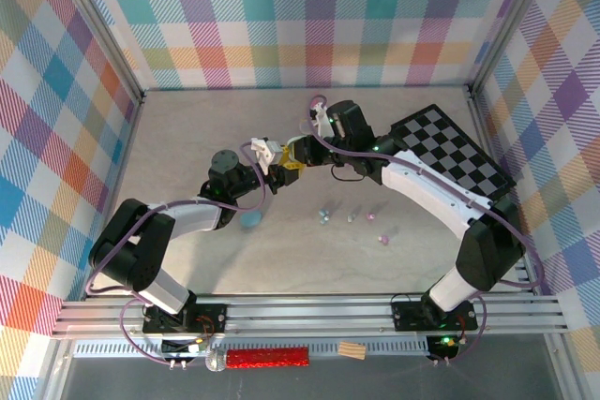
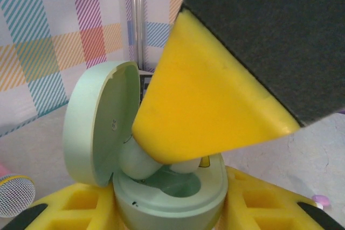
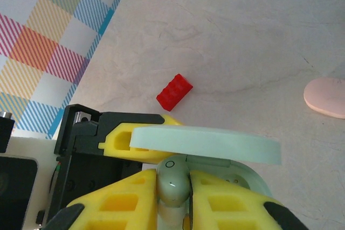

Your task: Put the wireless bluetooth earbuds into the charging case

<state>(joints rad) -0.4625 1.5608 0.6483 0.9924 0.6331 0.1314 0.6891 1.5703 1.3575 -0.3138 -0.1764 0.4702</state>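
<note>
A mint charging case [image 2: 178, 197] stands open, its lid [image 2: 91, 127] swung up to the left. My left gripper [image 2: 170, 211] is shut on the case's base, a yellow finger [image 2: 70, 208] on each side. My right gripper [image 3: 173, 189] is shut on a mint earbud [image 3: 173, 179] and holds it at the case's opening, under the lid [image 3: 205, 144]. In the left wrist view the right gripper's yellow finger [image 2: 210, 106] covers most of the wells, with pale earbud parts [image 2: 137, 160] beneath it. In the top view both grippers [image 1: 279, 173] [image 1: 295, 158] meet mid-table. Several loose earbuds [image 1: 323, 216] lie nearer the front.
A checkerboard [image 1: 450, 152] lies at the right. A pale blue case [image 1: 251, 220] sits by the left arm, a pink case [image 3: 326, 96] and a red brick [image 3: 174, 91] lie on the table. A small microphone [image 2: 13, 195] is beside the left gripper.
</note>
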